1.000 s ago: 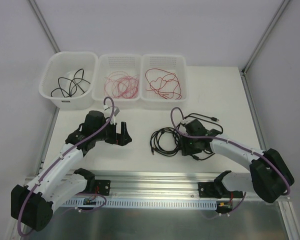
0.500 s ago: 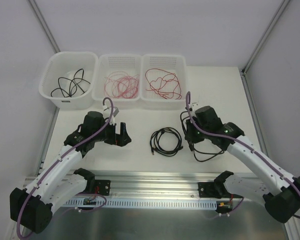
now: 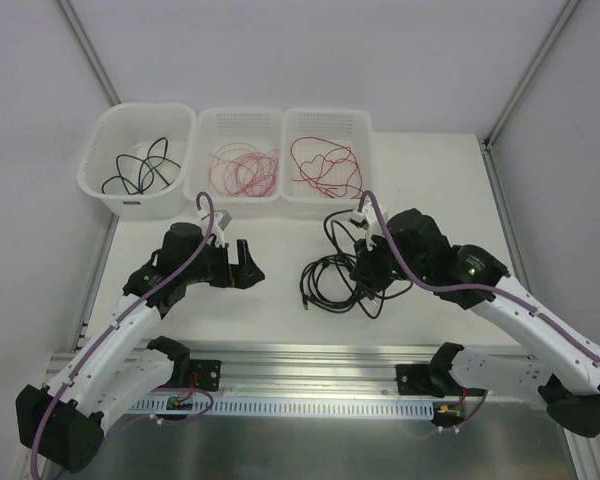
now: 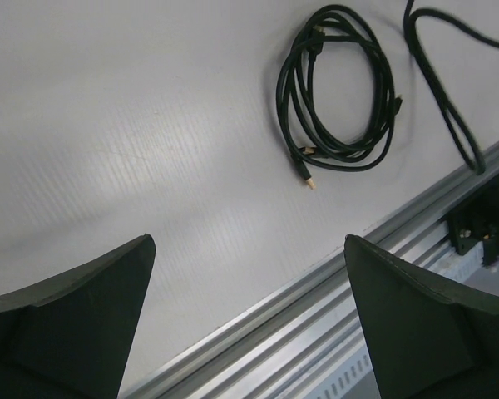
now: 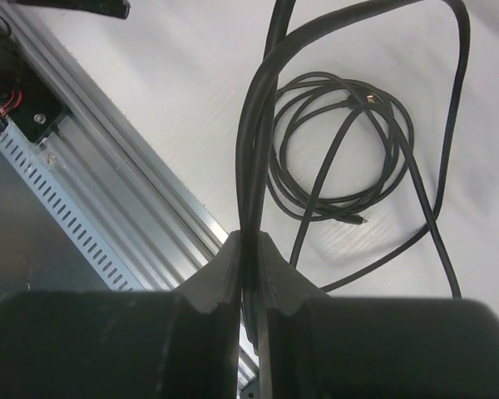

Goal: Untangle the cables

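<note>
Black in colour, the loose cable point(image 5: 249, 125) is pinched in our closed right gripper point(image 5: 249, 249); the coiled cable point(image 4: 291, 91) lies just ahead, farther from our wide-open, empty left gripper point(image 4: 245, 249).

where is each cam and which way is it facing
Top external: above and behind the arms, facing down on the table; both arms show.
Left wrist: at the wrist, facing down past the open left gripper.
Right wrist: facing down past the right gripper, shut on a black cable.
All share the coiled cable.
</note>
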Controlling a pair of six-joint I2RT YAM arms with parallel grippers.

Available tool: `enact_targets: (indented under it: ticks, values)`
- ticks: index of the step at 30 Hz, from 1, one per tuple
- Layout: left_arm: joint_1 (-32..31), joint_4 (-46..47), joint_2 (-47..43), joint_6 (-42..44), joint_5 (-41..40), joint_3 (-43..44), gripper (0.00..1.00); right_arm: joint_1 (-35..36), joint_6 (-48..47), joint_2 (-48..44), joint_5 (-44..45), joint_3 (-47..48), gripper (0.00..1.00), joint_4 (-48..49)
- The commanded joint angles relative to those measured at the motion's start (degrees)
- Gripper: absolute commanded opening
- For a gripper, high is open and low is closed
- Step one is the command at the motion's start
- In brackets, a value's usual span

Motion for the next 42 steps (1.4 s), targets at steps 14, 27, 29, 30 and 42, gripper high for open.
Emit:
enact_targets:
  ticks: [14,27,29,30,42]
  values:
    - [-1.6,6.3,-4.3,-33.3,4.1,10.6,0.99,9.6,-2.8,12.9,0.6,7.2,0.01,13.4]
    - [-10.7,9.0,3.2,-36.8,-6.9,12.6,0.93,14.3,-2.7,20.7,2.5,11.6,0.01,16.9]
    - [-11.4,9.2,3.8,-36.7,-7.6,12.6,0.88,15.0,-2.8,20.7,2.6,11.7,0.01,17.1]
    - [-11.6,9.2,3.9,-36.5,-8.2,12.7,0.83,15.1,-2.8,20.8,2.7,11.7,0.01,17.2]
    - [-12.8,9.2,3.9,-32.9,-9.4,13.2,0.0,16.3,-2.8,21.3,2.7,11.2,0.02,17.2]
